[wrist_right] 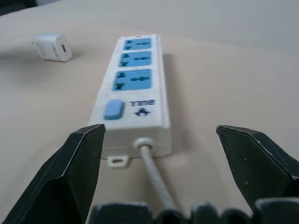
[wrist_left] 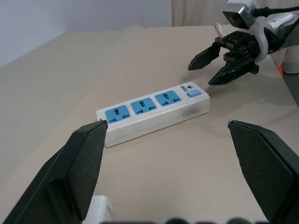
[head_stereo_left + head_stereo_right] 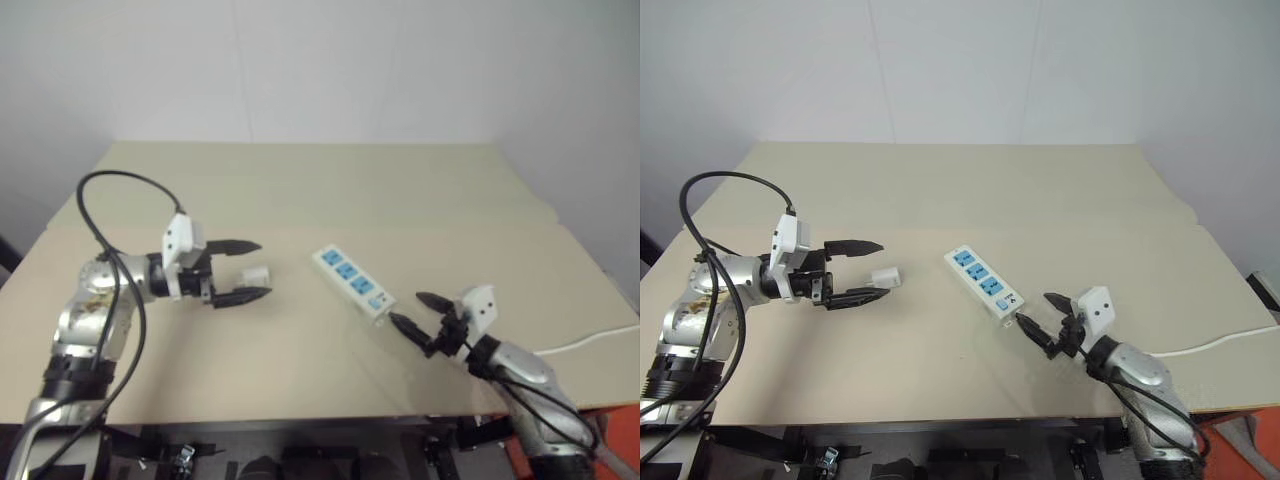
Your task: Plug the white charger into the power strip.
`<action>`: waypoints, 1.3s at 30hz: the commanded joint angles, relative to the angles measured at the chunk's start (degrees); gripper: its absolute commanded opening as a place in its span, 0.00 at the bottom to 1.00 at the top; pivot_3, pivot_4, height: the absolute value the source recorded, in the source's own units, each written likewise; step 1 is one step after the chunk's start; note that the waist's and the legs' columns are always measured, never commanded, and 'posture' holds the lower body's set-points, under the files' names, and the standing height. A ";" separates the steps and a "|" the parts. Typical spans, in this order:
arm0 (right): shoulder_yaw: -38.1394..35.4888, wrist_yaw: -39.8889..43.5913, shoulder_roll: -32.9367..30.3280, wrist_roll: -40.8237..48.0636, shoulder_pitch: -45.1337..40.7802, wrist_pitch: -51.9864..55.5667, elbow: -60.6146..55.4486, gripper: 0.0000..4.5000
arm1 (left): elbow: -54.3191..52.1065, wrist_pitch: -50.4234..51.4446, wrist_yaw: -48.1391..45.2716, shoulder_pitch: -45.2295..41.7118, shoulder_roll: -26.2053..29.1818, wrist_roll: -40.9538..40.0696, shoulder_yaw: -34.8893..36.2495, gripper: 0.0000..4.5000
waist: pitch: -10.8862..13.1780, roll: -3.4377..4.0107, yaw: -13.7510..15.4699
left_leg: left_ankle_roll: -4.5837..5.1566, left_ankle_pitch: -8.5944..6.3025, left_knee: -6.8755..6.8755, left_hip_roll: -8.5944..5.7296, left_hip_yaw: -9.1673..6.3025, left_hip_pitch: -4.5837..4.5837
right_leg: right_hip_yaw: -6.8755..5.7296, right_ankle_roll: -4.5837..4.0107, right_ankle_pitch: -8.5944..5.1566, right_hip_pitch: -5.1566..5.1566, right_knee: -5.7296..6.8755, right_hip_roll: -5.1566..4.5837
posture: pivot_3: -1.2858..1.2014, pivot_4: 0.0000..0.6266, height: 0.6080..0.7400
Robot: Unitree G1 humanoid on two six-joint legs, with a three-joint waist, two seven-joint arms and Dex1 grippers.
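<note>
Beige table (image 3: 300, 340), white charger (image 3: 257, 274) between open left pincer (image 3: 255, 270) fingers

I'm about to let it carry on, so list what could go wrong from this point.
1. The white charger lies loose on the table between the open fingers of the left hand; closing off-centre could push it away.
2. Nothing holds the power strip: the right hand is open at its cord end, so the strip may slide when the charger is pressed in.
3. The cord runs between the right hand's fingers and could snag.
</note>
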 commanded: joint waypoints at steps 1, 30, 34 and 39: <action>1.35 -0.94 0.89 -1.04 0.07 -1.47 -1.36 0.99 | -2.61 0.77 -0.17 -0.65 0.14 -1.48 0.80 1.00 | 0.00 0.00 0.00 | 0.00 0.00 0.00 0.00 0.00 0.00 | 0.00 0.00 0.00 0.00 0.00 -0.01 | 0.52 0.24 1.00; 5.85 -2.26 8.23 -5.17 -4.50 -9.28 10.86 0.76 | -3.15 0.00 1.27 0.20 -0.40 -0.43 0.77 1.00 | -0.01 0.01 -0.47 | 0.00 0.00 0.00 0.02 -0.02 0.10 | 0.01 0.00 0.00 0.04 0.07 0.04 | 0.52 0.24 1.00; 6.81 -1.94 7.98 -6.22 -4.23 -10.63 10.79 0.76 | -3.04 -0.04 1.39 -0.17 -0.75 -0.50 0.68 1.00 | -0.01 0.01 -0.50 | 0.00 0.00 -0.01 0.02 -0.02 0.10 | 0.02 0.00 0.00 0.03 0.06 0.03 | 0.52 0.24 1.00; 8.85 5.14 4.42 -6.38 -3.74 -13.35 10.25 0.76 | -2.48 -0.27 2.56 -2.10 -1.59 0.70 -0.16 1.00 | -0.01 0.01 -0.41 | 0.00 0.00 -0.01 0.02 -0.02 0.09 | 0.01 0.00 0.00 0.03 0.05 0.03 | 0.52 0.24 1.00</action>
